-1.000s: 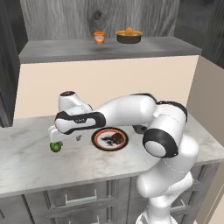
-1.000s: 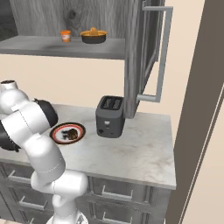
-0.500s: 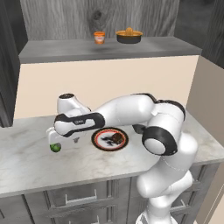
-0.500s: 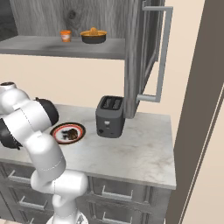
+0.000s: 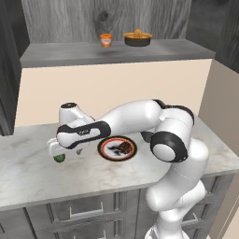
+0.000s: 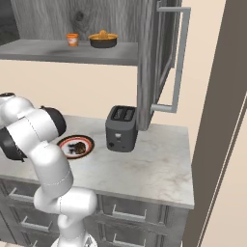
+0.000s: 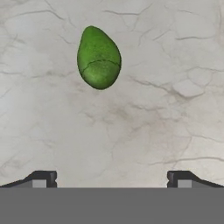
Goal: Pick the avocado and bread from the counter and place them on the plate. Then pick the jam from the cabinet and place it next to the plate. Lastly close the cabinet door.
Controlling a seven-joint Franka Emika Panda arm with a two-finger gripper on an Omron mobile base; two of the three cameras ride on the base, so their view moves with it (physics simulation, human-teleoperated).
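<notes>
Avocado [image 5: 59,158] lies at the far left on the marble surface [image 5: 32,172], partly hidden under the gripper [image 5: 59,150], which hangs just above it. In the hand view the avocado [image 7: 99,58] rests on the marble ahead of the two dark fingertips [image 7: 41,178], and the jaws stand wide open with nothing between them. To the right of the avocado is the plate [image 5: 103,150], and the bread [image 5: 123,149] sits on it. Above, on the open cabinet's shelf [image 5: 56,53], the jam [image 5: 106,40] stands beside a dark bowl [image 5: 137,39]. Further right a black toaster [image 6: 121,128] stands on the surface, and the cabinet door [image 6: 155,62] is swung open.
</notes>
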